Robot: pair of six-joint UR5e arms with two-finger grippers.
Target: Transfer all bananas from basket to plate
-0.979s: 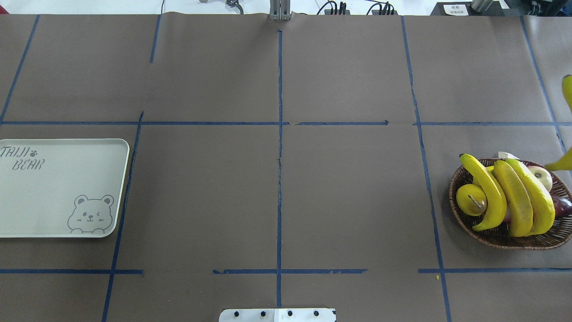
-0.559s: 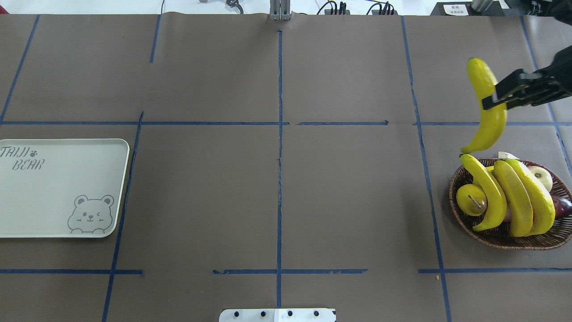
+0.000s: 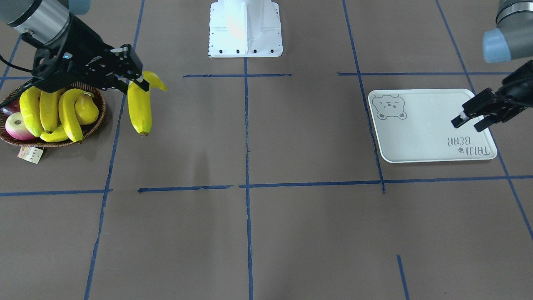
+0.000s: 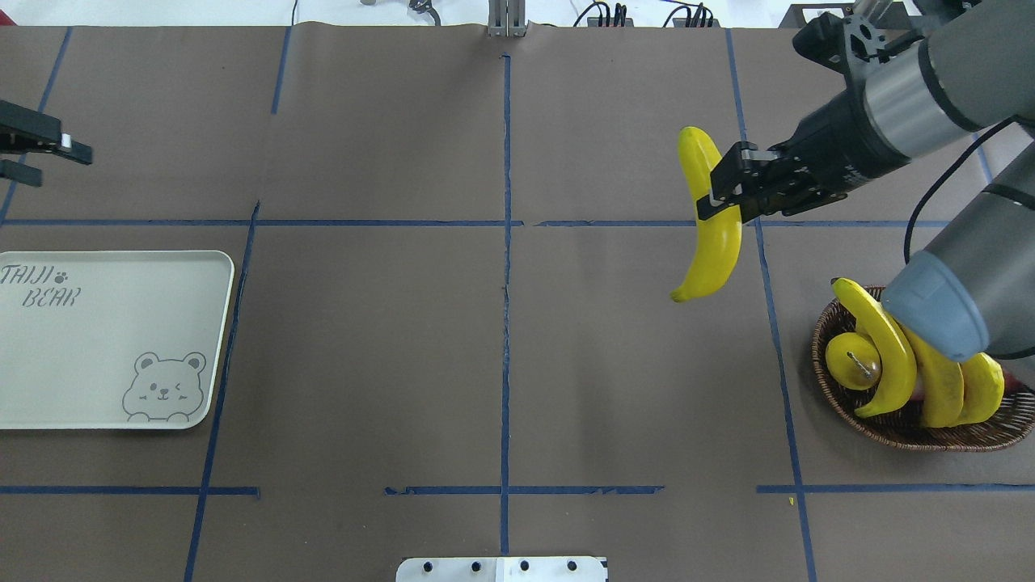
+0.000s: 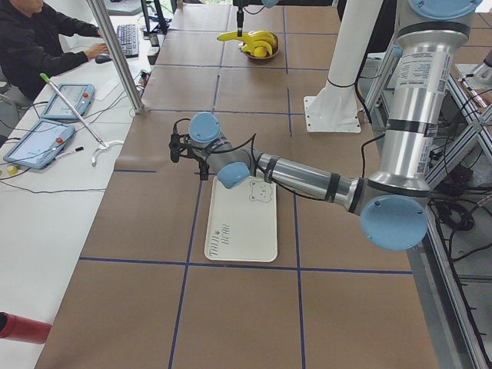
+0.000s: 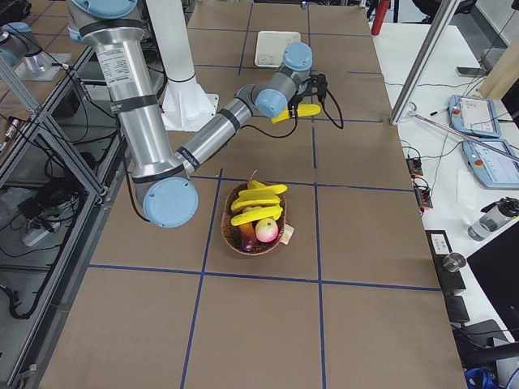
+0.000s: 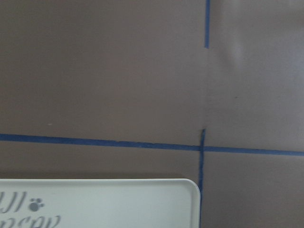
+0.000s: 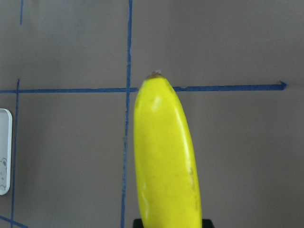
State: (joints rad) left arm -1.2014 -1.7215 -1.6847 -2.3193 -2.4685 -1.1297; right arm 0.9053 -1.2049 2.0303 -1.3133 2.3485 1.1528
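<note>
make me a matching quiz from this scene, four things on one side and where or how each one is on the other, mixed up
1 right gripper
2 left gripper
3 pear
4 plate

a lying in the basket
b shut on a banana in the air
c open, near the plate
d no fruit on it

Pairs: 1-b, 2-c, 3-a, 4-d

Grey lettering (image 4: 39,287) reading "TAIJI BEAR", with a small paw print after the first word, is showing in one corner of the white plate (image 4: 113,331). A paper tag (image 3: 30,154) hanging at the basket (image 3: 101,112) rim is carrying print too small to read.
</note>
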